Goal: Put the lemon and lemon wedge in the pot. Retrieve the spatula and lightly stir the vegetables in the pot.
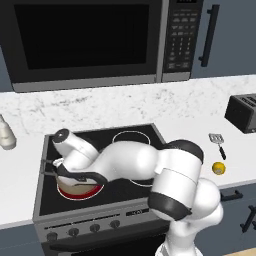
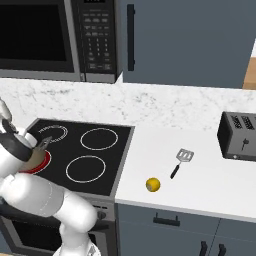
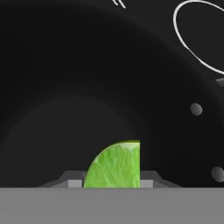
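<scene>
between the gripper (image 3: 112,183) fingertips sits a green wedge (image 3: 114,165), pinched over the pot's (image 1: 76,187) dark inside; far to its right, lemon (image 1: 218,168) and spatula (image 1: 217,143) lie on the table (image 2: 210,175).

No readable text, brand or number is found. Rows of pale marks are seen on the microwave's keypad (image 2: 99,35), perhaps button labels, but they are too small and blurred to be read.

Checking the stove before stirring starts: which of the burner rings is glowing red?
The front-left burner, the one under the pot. It shows red around the pot's base; the other rings, such as the back one, are plain white outlines.
</scene>
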### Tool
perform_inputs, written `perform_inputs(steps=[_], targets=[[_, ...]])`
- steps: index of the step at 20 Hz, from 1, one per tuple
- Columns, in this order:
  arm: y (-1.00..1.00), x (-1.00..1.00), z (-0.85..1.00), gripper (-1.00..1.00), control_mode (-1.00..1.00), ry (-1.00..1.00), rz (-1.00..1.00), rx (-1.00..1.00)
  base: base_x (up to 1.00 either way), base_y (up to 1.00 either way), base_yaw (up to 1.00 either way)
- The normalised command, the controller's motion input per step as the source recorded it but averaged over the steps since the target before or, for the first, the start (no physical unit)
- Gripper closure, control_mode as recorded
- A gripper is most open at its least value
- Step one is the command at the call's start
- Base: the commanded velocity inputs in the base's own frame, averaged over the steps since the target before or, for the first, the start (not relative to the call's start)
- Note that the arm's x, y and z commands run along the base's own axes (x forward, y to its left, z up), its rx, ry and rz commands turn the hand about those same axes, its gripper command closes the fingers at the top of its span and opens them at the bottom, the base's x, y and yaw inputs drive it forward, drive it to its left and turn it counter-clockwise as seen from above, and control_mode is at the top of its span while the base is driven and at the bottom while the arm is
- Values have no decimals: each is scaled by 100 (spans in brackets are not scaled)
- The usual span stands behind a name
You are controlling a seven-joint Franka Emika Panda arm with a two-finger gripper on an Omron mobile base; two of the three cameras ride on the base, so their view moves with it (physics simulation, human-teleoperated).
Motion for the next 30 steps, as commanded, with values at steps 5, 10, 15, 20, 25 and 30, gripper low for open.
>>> perform_inputs(steps=[5, 10, 15, 20, 25, 30], targets=[[0, -7, 9, -100, -100, 0, 0, 1, 0, 0, 0], [-8, -26, 53, -100, -100, 0, 0, 6, 0, 0, 0], [-17, -18, 78, -100, -100, 0, 0, 10, 0, 0, 0], [-82, -66, 54, -100, -100, 0, 0, 14, 0, 0, 0], [-100, -49, 1, -100, -100, 7, 0, 13, 0, 0, 0], [-100, -13, -18, -100, -100, 13, -3, 9, 0, 0, 0]])
